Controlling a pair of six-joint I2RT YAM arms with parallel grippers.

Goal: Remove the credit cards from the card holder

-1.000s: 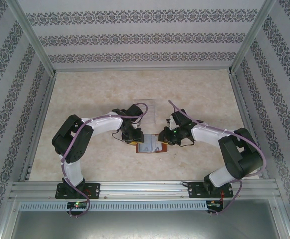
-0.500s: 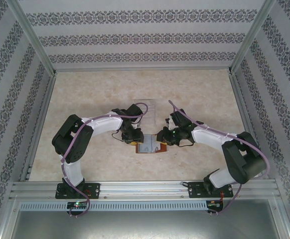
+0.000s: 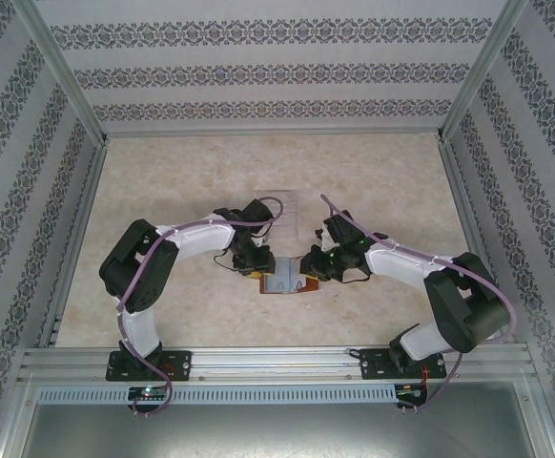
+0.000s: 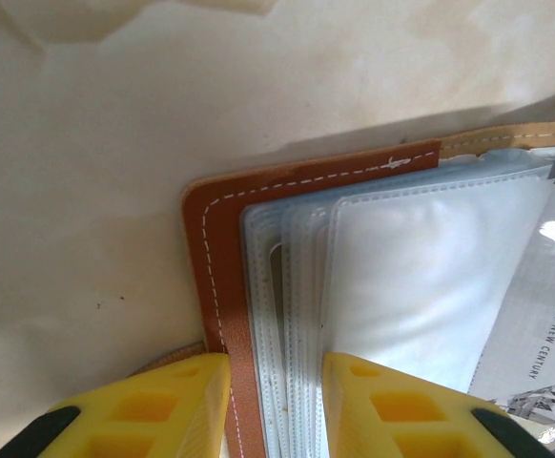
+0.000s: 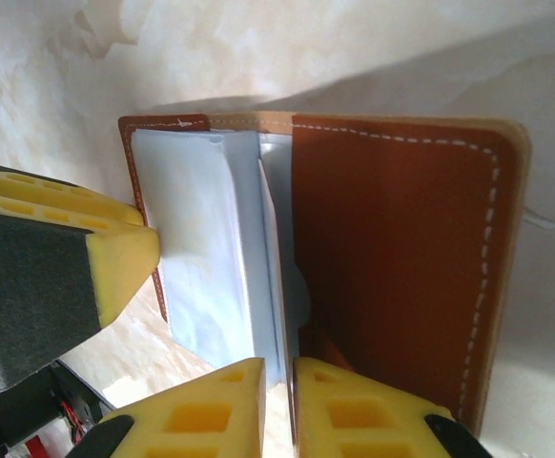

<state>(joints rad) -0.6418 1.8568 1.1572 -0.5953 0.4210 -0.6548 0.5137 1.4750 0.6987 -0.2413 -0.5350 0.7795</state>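
You are looking at two arms wearing white link shells between bulky black joint housings, with a purple cable trailing along each. Their grippers are showing yellow fingertips (image 5: pixel 211 410) with square recesses, backed by black foam pads.

One camera looks down from high behind the arms. Both wrist cameras sit close over the card holder (image 3: pixel 284 280), from opposite sides.

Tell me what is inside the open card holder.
Inside the card holder are bluish clear sleeves. A pale printed card shows beside them; any cards inside the sleeves are hidden.
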